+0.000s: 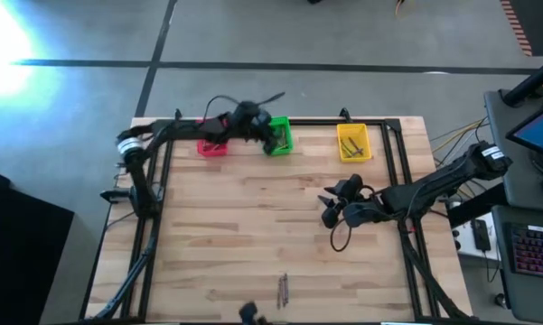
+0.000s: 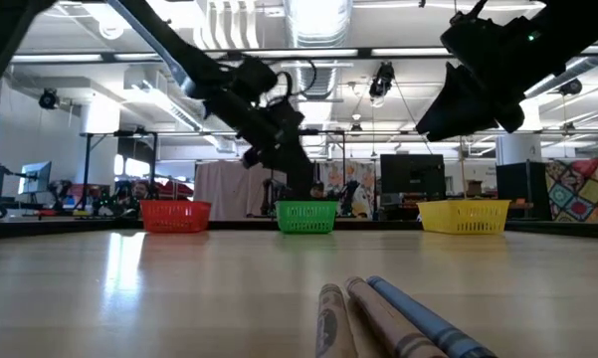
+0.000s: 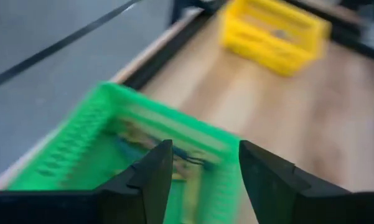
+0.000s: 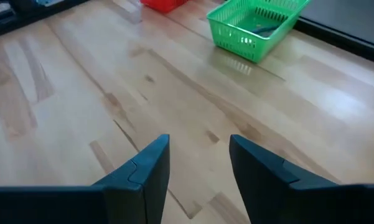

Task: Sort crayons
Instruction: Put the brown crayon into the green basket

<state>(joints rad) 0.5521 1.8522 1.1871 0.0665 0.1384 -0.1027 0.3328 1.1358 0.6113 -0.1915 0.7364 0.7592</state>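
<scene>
Left tool point(image 3: 202, 171) hung released, empty, over green plastic mesh bin point(image 3: 81, 146). Right tool point(image 4: 199, 165) released above bare wooden tabletop point(image 4: 62, 74). Risk: three remaining paper-wrapped crayons point(image 2: 388, 318) lay touching; pinching one could drag neighbours.

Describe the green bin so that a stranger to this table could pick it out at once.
Look along the far edge of the wooden table, where three small plastic bins stand in a row. The green bin is the middle one, between the red bin and the yellow bin. The left gripper hovers over it.
</scene>
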